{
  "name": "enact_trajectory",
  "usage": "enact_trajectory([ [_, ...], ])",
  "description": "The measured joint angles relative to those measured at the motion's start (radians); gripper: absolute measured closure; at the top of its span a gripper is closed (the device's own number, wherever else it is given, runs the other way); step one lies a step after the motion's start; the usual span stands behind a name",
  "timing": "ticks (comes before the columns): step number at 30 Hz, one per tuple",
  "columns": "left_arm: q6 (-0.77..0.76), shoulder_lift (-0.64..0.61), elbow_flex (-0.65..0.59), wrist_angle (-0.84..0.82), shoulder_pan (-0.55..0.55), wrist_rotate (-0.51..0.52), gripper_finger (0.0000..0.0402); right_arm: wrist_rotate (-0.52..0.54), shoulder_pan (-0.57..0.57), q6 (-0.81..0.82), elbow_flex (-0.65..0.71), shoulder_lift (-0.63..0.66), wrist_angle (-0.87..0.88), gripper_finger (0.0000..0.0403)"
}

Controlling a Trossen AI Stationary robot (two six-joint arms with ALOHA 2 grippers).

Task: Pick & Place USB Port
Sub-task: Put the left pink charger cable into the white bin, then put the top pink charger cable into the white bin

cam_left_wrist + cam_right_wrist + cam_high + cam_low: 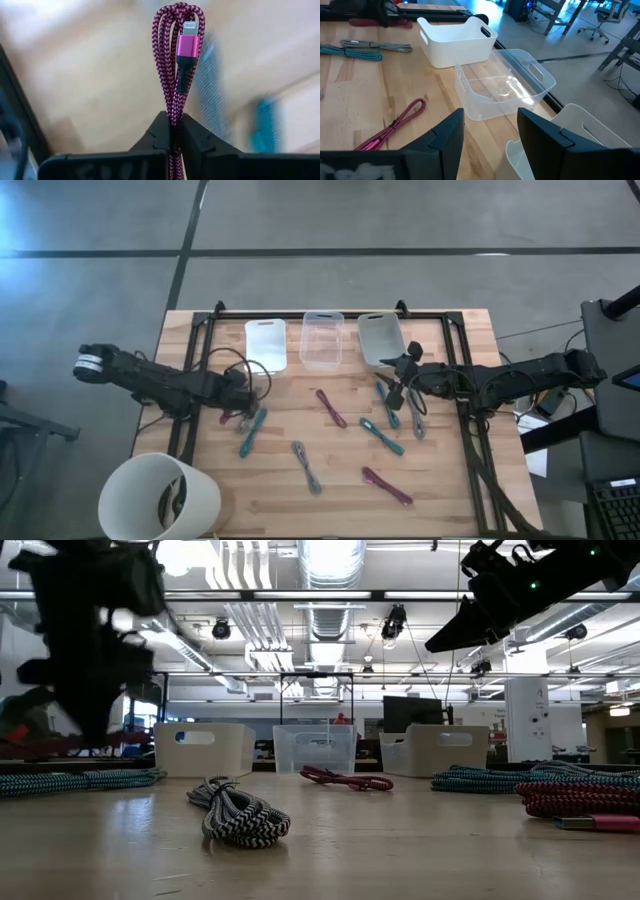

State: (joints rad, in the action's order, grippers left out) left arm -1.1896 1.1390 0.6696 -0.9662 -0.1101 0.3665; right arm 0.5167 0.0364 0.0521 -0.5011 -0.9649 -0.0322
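Note:
My left gripper (240,402) sits over the table's left part, shut on a magenta braided cable (172,60) folded into a bundle, with a pink connector (187,47) near its looped end. A teal cable (252,430) lies on the wood just beside it. My right gripper (398,375) hovers open near the bins, nothing between its fingers (445,137). A white bin (266,345), a clear bin (322,340) and a pale grey bin (380,338) stand in a row at the far edge. My left gripper pinches several strands of the folded magenta cable (172,107) between its two fingers, a short way back from the looped end. The fingers slant down from the table's left and cross the bundle. The loop and the connector stick out to one side of the fingertips.
Loose cables lie across the wood: magenta (331,408), teal (381,435), grey (306,466), magenta (388,486), and a teal one (388,405) and a grey one (416,418) below the right gripper. A white bucket (160,498) stands at the near left corner.

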Motion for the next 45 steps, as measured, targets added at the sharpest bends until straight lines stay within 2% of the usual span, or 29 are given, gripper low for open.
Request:
enact_trajectory([
  [4, 0.037, -0.001, 0.141, -0.033, 0.009, 0.124, 0.0386, 0.0, 0.0, 0.0, 0.0, 0.0, 0.0, 0.0223],
  [10, 0.122, 0.01, 0.281, 0.004, 0.072, 0.195, 0.0385, 0.0, 0.0, -0.003, 0.0, 0.0, -0.001, 0.0223],
  [17, 0.319, 0.039, 0.307, 0.182, 0.253, 0.163, 0.0385, 0.0, 0.0, -0.02, 0.0, 0.0, -0.003, 0.0223],
  [21, 0.431, 0.08, 0.308, 0.335, 0.377, 0.082, 0.0385, 0.0, -0.001, -0.03, 0.0, 0.0, -0.004, 0.0223],
  [24, 0.486, 0.13, 0.308, 0.398, 0.456, 0.059, 0.0385, 0.0, -0.001, -0.03, 0.0, 0.0, -0.004, 0.0223],
  [28, 0.489, 0.208, 0.308, 0.398, 0.528, 0.059, 0.0385, 0.0, 0.0, -0.029, 0.0, 0.0, -0.004, 0.0223],
  [33, 0.481, 0.316, 0.308, 0.398, 0.567, 0.057, 0.0383, 0.0, 0.0, -0.029, 0.0, 0.0, -0.003, 0.0223],
  [45, 0.379, 0.483, 0.307, 0.398, 0.607, 0.036, 0.0335, 0.0, 0.0, 0.001, 0.0, 0.0, 0.014, 0.0223],
])
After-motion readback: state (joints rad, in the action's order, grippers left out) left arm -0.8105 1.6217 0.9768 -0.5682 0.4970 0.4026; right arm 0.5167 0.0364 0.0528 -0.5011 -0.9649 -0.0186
